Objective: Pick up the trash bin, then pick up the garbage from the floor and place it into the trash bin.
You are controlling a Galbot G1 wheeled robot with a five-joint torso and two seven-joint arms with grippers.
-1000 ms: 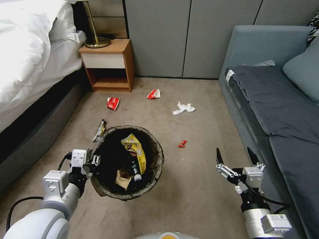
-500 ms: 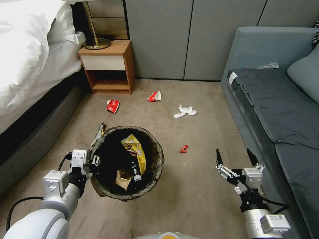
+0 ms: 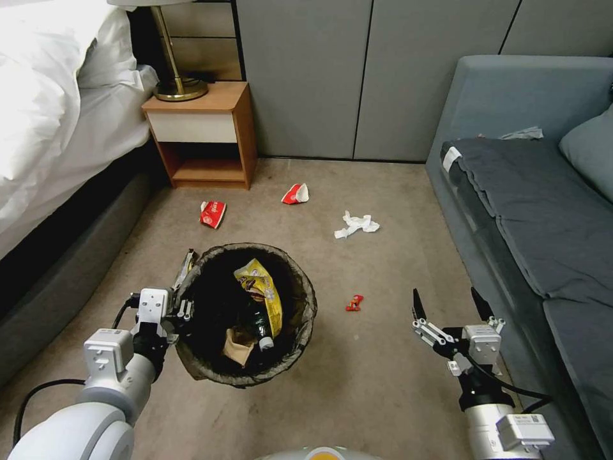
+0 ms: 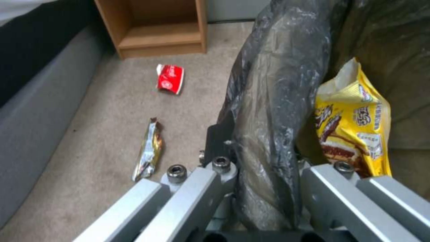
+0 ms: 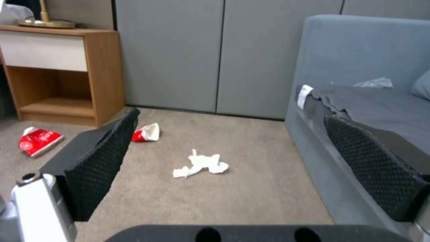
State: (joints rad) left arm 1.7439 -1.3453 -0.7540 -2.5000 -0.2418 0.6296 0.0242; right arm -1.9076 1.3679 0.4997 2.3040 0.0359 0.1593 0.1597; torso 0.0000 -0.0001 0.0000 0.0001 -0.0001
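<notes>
beige short-pile carpet floor (image 3: 383, 383) runs between a white-quilted bed (image 3: 45, 96) on the robot's left and a grey-blue sofa (image 3: 536, 211) on its right, with a wooden nightstand (image 3: 201, 134) and grey wall panels at the far edge. the left gripper (image 3: 182, 313) is clamped on the near-left rim of the small round trash bin lined with a dark brown-black bag (image 3: 306, 319); in the left wrist view its metal fingers (image 4: 219, 178) pinch the folded liner. the bin's white wall is hidden under the liner. inside lie a yellow snack bag (image 3: 262, 297), a crumpled brown paper bag (image 3: 236, 345) and a dark bottle with a white cap (image 3: 263, 335), partly covered by the yellow bag. a foil wrapper (image 4: 147, 151) lies on the carpet just beside the bin's far-left rim, half hidden behind it in the head view. farther off lie a red-white wrapper (image 3: 212, 213) near the nightstand, another red-white piece (image 3: 295, 193), a white tissue (image 3: 355, 225) and a small red scrap (image 3: 354, 303). the right gripper (image 3: 450, 303) hovers near the sofa's front edge, its black mesh-faced fingers (image 5: 98, 161) spread apart and holding nothing.
</notes>
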